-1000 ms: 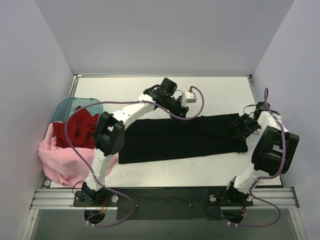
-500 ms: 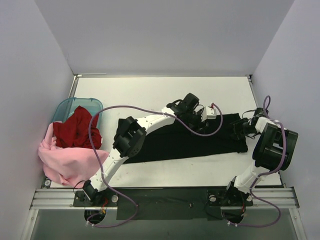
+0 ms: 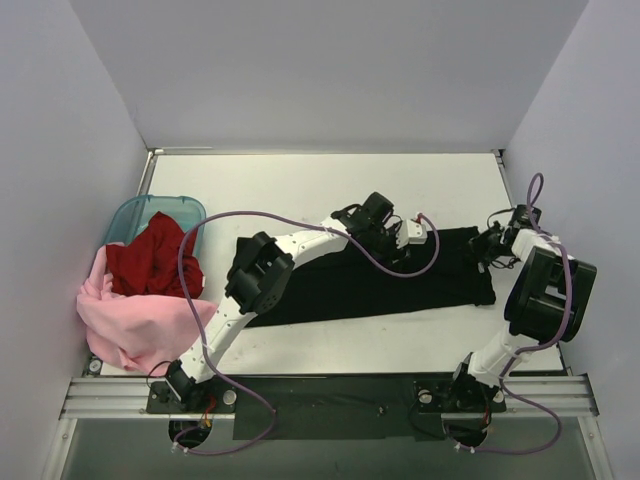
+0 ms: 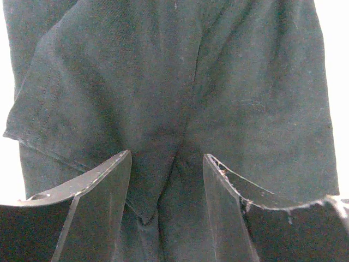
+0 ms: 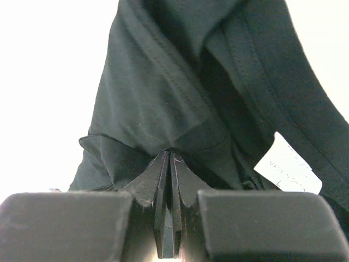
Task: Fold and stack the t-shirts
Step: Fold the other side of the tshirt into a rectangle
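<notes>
The black t-shirt lies folded into a long strip across the middle of the table. My left gripper hangs open over its right half; in the left wrist view the left gripper has wrinkled black cloth under and between its spread fingers, not pinched. My right gripper is at the shirt's right end. In the right wrist view the right gripper is shut on a bunched fold of the black t-shirt, next to a white neck label. The red t-shirt and pink t-shirt are heaped at the left.
A translucent teal tub stands at the left edge, with the red shirt spilling out of it and the pink one draped in front. White table shows behind the black shirt. Grey walls close in on three sides.
The left arm swung from the back of the table rightward onto the black shirt's right half. The right gripper's jaws went from open to shut on the shirt's right end.
</notes>
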Controlling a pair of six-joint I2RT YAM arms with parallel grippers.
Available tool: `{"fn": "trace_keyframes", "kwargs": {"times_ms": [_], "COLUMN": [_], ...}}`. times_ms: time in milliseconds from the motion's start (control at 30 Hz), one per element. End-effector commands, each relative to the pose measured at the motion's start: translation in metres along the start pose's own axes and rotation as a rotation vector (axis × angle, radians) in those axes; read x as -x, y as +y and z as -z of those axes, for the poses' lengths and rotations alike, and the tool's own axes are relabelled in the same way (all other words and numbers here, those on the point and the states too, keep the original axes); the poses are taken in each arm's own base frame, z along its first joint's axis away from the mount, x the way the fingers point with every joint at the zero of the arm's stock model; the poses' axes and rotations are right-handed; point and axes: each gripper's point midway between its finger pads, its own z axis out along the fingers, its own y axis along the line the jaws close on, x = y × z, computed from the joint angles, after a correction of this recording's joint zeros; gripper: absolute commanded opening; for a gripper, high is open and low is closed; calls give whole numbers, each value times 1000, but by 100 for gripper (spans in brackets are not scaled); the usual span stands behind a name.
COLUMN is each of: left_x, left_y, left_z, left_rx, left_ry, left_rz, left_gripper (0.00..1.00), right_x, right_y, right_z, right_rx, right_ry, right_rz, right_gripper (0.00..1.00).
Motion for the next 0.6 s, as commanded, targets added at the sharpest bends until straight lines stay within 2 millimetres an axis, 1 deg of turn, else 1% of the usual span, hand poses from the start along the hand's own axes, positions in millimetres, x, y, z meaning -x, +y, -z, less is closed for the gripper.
{"fn": "trace_keyframes", "kwargs": {"times_ms": [0,33,67,133,200,233,267,300,333,367,400,433,467,500,533,567], "left_x": [11,13,11,12,12,15,12,14,11,16,15,20,20,25,25,27], "left_y": [3,2,3,1,-1,-3,-6,-7,-11,-12,-14,-16,-18,-17,-17,-15], "left_z": [6,6,6,7,9,11,12,14,15,16,18,20,21,23,24,26], "left_rx": [5,4,4,-3,-20,-28,-41,-52,-68,-78,-93,-101,-113,-111,-109,-104], "left_ry": [-20,-24,-20,-20,-15,-19,-6,-11,1,-9,-3,-13,-11,-17,-15,-17], "left_rz": [-30,-35,-34,-39,-39,-48,-41,-53,-44,-57,-52,-62,-58,-63,-61,-61], "left_gripper": [65,65,65,65,65,65,65,65,65,65,65,65,65,65,65,65], "right_x": [16,18,15,10,9,6,12,10,15,12,14,14,16,21,26,30], "right_y": [36,38,40,37,25,19,17,11,11,1,-5,-9,-18,-19,-21,-22], "right_z": [19,20,18,16,14,16,19,21,23,19,17,14,10,11,11,11], "right_rx": [102,109,110,103,63,49,32,21,13,-12,-37,-50,-88,-98,-112,-115], "right_ry": [-99,-120,-121,-117,-125,-142,-188,-221,-268,-266,-272,-267,-262,-271,-286,-296], "right_rz": [206,269,301,348,355,380,405,441,462,473,479,487,488,484,478,474], "right_gripper": [0,0,0,0,0,0,0,0,0,0,0,0,0,0,1,5]}}
